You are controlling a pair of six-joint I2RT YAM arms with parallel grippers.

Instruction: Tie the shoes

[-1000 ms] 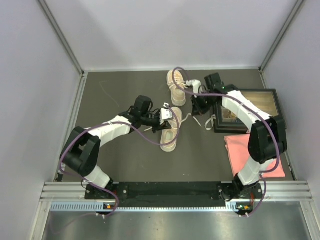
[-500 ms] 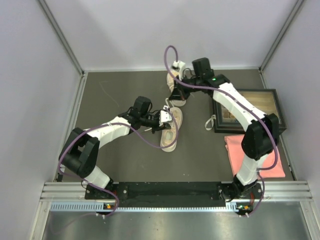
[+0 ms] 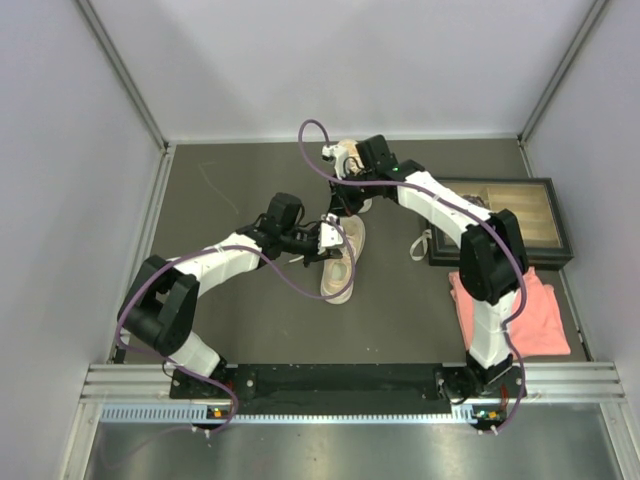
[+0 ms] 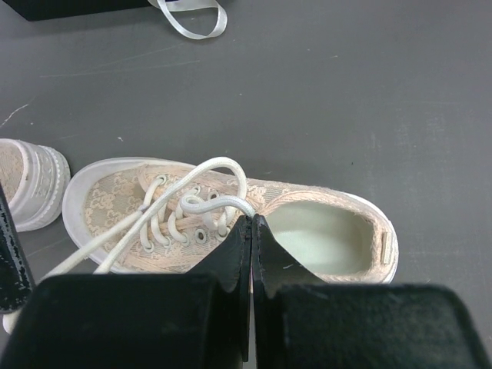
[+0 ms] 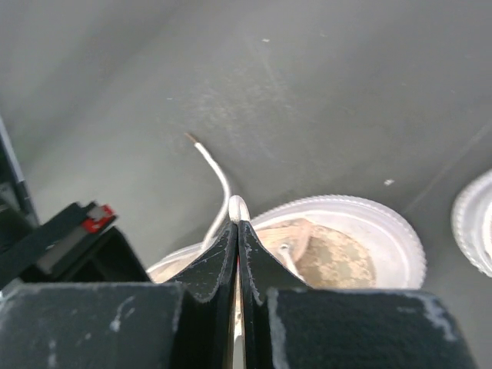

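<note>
Two beige shoes with white laces lie on the dark table. The near shoe (image 3: 340, 262) (image 4: 231, 223) lies on its sole, opening up. My left gripper (image 3: 331, 236) (image 4: 251, 218) is shut on a loop of its white lace (image 4: 219, 165) just above the eyelets. The far shoe (image 3: 360, 204) is mostly hidden under my right arm; its toe (image 4: 27, 184) shows beside the near shoe. My right gripper (image 3: 343, 203) (image 5: 238, 223) is shut on a strand of white lace (image 5: 219, 173) above the near shoe's toe (image 5: 338, 242).
A dark framed box (image 3: 515, 215) stands at the right, with a white ribbon (image 3: 420, 245) (image 4: 192, 19) at its left edge. A pink cloth (image 3: 510, 310) lies in front of it. Grey walls close in the table on three sides.
My right arm has swung left from beside the framed box, across the far shoe, to just behind the near shoe. The left arm and near shoe have stayed put.
</note>
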